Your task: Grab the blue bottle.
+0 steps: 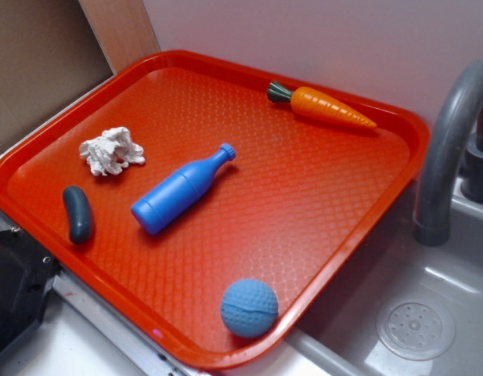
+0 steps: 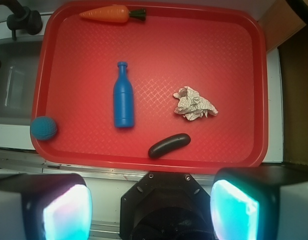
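Lying flat on its side near the middle of the red tray (image 1: 358, 196), the blue bottle (image 1: 178, 190) runs its long axis diagonally in the exterior view, cap toward the upper right and flat base toward the lower left; in the wrist view the same bottle (image 2: 123, 97) stands nearly vertical in the picture, cap pointing away from the camera toward the carrot and base toward the gripper. It is bright blue plastic with a smooth cylindrical body, a shoulder that tapers to a narrow neck, and a small cap at the tip, and nothing touches it. A toy carrot (image 1: 323, 104) with a green top lies along the tray's far edge, well apart from the bottle. A crumpled white cloth (image 1: 111, 151) sits to one side of the bottle, near but not touching, and a dark oblong pickle-shaped piece (image 1: 77, 213) lies beside the tray's edge closest to the gripper. A light blue dimpled ball (image 1: 250, 308) rests against the tray's rim at a corner next to the grey sink (image 1: 417, 329), where a curved grey faucet (image 1: 448, 149) rises. The gripper (image 2: 151, 212) hangs off the tray's near edge in the wrist view, its two fingers (image 2: 66, 212) spread wide with nothing between them.
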Tool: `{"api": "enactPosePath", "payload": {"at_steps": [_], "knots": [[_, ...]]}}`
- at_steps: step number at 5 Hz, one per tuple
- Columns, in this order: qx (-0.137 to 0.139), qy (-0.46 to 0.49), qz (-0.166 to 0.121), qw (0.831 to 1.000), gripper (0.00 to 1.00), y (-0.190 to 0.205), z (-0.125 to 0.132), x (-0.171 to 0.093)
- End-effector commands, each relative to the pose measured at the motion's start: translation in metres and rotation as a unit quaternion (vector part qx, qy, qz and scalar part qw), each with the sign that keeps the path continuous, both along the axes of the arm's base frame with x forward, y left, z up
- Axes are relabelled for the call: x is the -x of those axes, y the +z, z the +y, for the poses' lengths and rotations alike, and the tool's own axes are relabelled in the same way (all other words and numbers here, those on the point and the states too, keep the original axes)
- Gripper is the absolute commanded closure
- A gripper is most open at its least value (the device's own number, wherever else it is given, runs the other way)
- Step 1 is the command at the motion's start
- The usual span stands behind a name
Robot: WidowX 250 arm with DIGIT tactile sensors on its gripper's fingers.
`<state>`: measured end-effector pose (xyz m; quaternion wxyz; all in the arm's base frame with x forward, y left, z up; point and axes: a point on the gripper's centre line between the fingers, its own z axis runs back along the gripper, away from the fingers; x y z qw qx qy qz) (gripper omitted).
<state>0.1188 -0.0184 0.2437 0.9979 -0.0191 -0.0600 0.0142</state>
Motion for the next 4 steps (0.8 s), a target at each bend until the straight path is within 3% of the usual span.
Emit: {"api": "enactPosePath", "payload": {"at_steps": [1, 2, 3, 4], "knots": [[0.0, 0.0, 0.0, 1.0, 0.0, 0.0, 0.0, 0.0], [0.042, 0.02, -0.005, 0.999, 0.0, -0.024, -0.007, -0.031], [0.031, 0.023, -0.008, 0.999, 0.0, -0.052, -0.017, -0.054], [0.039, -0.024, 0.002, 0.999, 0.0, -0.085, -0.032, -0.071]]}}
